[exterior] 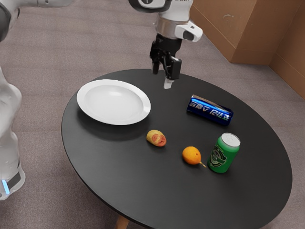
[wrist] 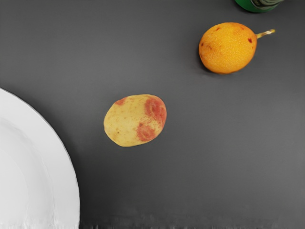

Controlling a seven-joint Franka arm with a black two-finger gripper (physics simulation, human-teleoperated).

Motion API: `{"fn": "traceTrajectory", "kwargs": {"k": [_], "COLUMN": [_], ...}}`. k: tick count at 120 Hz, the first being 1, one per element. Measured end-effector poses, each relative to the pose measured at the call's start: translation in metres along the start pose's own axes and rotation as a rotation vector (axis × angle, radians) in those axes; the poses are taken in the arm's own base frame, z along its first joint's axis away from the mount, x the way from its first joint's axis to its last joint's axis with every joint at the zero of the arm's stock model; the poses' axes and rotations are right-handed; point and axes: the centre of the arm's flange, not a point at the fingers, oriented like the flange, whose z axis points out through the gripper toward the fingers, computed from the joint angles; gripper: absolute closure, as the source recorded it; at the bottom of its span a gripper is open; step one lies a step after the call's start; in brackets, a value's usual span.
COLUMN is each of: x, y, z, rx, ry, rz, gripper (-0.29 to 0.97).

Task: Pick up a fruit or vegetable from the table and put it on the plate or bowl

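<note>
Black tabletop [exterior: 143, 191] runs open between potato [exterior: 156, 138] and plate [exterior: 113, 101] rim.

The arm [exterior: 9, 119] is cased in glossy white shells, with dark grey bands at the joints. A small blue light [exterior: 5, 186] is set low in its base. The gripper [exterior: 162, 78] is black and angular, one finger tipped pale, and is mounted under a white wrist block [exterior: 188, 32].

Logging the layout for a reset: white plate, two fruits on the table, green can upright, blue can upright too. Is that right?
Not quite: the blue can lies on its side, as the exterior view shows. The green can is upright, and the red-blotched yellow fruit and the orange fruit lie on the table near the white plate.
</note>
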Motion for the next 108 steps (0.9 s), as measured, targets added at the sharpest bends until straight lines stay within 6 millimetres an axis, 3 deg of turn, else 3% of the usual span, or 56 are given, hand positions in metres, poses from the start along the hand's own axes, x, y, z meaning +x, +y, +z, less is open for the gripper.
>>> {"fn": "traceTrajectory", "kwargs": {"k": [13,34,56,72,80,96,108], "x": [0.001,0.018,0.045,0.06,0.07,0.089,0.091], "y": [0.001,0.007,0.029,0.036,0.028,-0.011,-0.01], "z": [0.007,0.035,0.059,0.094,0.112,0.126,0.133], "rx": [0.007,0.039,0.053,0.113,0.135,0.154,0.162], "ry": [-0.022,-0.074,-0.109,-0.147,-0.169,-0.181,-0.173], "rz": [-0.134,-0.304,-0.41,-0.469,-0.515,-0.637,-0.642], "gripper": [0.0,0.0,0.0,0.0,0.0,0.0,0.0]}}
